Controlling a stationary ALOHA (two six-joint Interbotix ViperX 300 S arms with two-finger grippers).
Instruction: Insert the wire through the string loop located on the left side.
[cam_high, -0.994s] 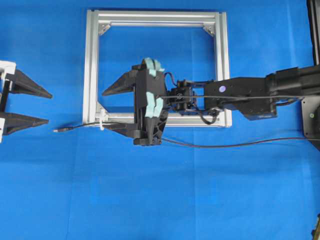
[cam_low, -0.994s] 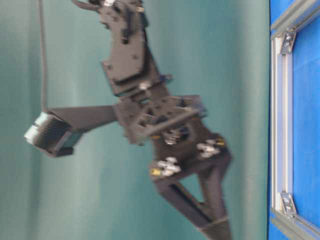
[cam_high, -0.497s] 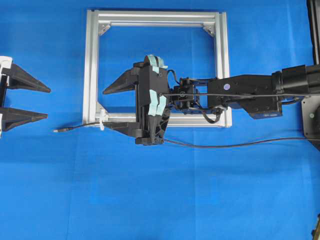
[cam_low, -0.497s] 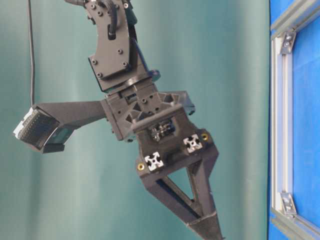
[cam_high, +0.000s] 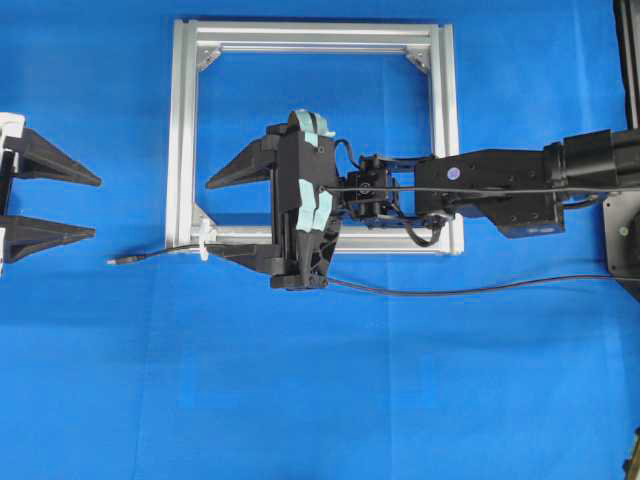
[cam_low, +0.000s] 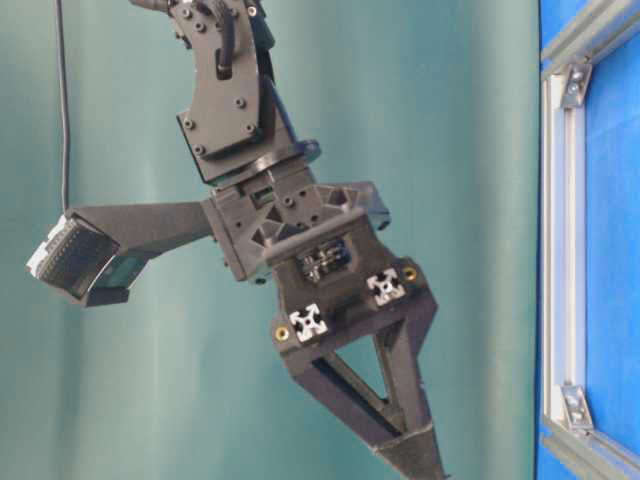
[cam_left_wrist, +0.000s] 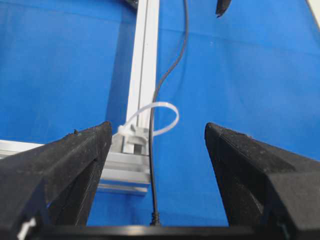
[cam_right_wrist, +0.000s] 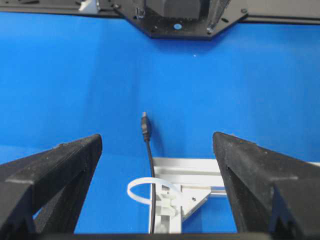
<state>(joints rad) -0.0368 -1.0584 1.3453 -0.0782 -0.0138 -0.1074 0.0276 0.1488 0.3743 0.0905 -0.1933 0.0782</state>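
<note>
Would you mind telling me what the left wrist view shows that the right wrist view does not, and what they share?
Only the left wrist view shows the wire trailing away along the long frame bar and one dark fingertip of the right end effector at the top edge. Only the right wrist view shows the plug tip lying past the frame corner and a black base across the top. Both show the white string loop with the wire running through it, the blue surface, and open fingers framing the scene.

A square silver frame (cam_high: 186, 140) is lying flat on a blue table cover (cam_high: 320, 390) (triangular brackets sitting in its corners). A teal backdrop (cam_low: 470, 150) is hanging behind.
</note>
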